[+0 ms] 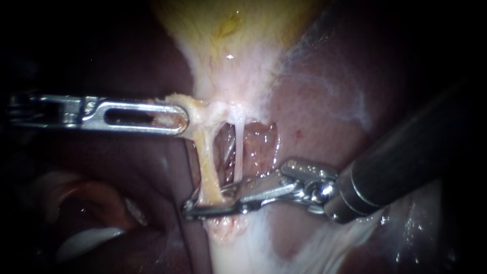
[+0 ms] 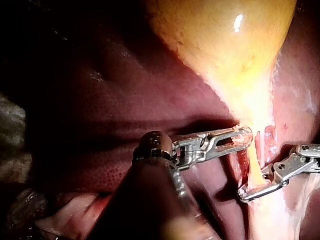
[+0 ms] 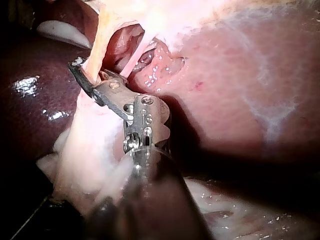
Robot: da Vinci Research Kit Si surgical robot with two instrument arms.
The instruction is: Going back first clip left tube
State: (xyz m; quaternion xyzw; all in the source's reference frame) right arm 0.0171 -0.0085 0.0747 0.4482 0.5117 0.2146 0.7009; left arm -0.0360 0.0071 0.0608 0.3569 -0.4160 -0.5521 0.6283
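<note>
Right instrument (image 1: 203, 200): thick dark shaft in from the right, nearest the endoscope, metal wrist, then long thin jaws reaching leftward. Jaws slightly parted, with a slim dark gap between the upper and lower one. The left tube (image 1: 205, 162) sits in that gap near the tips, at its lower end. Cannot tell whether both jaws actually press it.

Left tube: yellowish strand, looks taut, long axis roughly up-down in the endoscope view. It leans a little, so the lower end is further right than the top. The top end joins pale tissue at the narrow bottom of the gallbladder (image 1: 233, 40). The lower end runs into whitish tissue just under the right instrument's jaws. The jaws cross it almost at right angles.

Right wrist view: same tube crosses just behind the instrument's dark tip and runs on ahead of it.

Right tube (image 1: 238, 152): thinner, white, just beside the left tube on its right. It is roughly parallel, with an open window of dark red tissue between them. It is clear of the jaw tips.

Left instrument (image 1: 177, 119): in from the left, lying level, slotted jaws pressed together on pale yellow gallbladder tissue where the left tube starts. It is well above the right instrument's jaws.

Behind: gallbladder, yellow, widening upward. The liver (image 1: 324, 116) is dark red on both sides.
</note>
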